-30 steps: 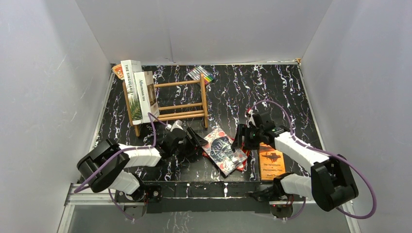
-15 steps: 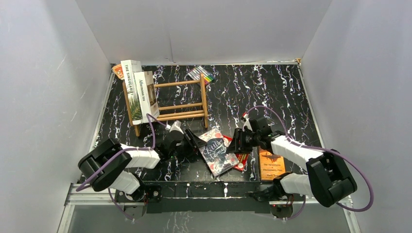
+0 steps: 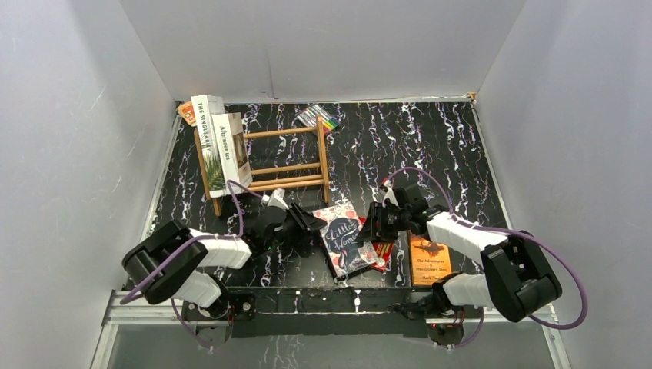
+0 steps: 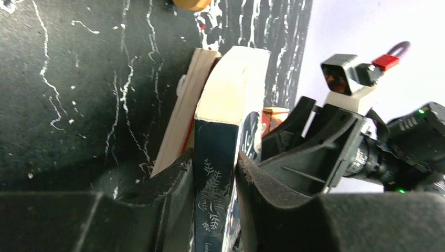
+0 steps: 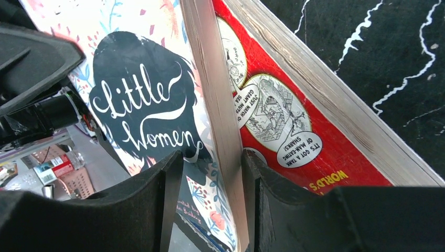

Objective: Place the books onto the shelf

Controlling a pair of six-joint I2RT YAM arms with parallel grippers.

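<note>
Navy cover up, the dark blue book (image 3: 347, 240) rests on the red book (image 5: 315, 131). We see left fingers (image 4: 176, 189) clenching its spine and right fingers (image 5: 170, 189) pinching its page edge. The shelf (image 3: 281, 133) stands far-left, nearer the left fingers.

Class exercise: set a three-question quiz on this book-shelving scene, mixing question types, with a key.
1. True or false: the thin orange book stands on the brown wooden dowel shelf.
2. Which book do the left gripper and right gripper both clamp? A red patterned book; B dark blue patterned book; C the orange one.
3. Fill in: ___ white books stand on the shelf.
Key: 1 false; 2 B; 3 two.
</note>
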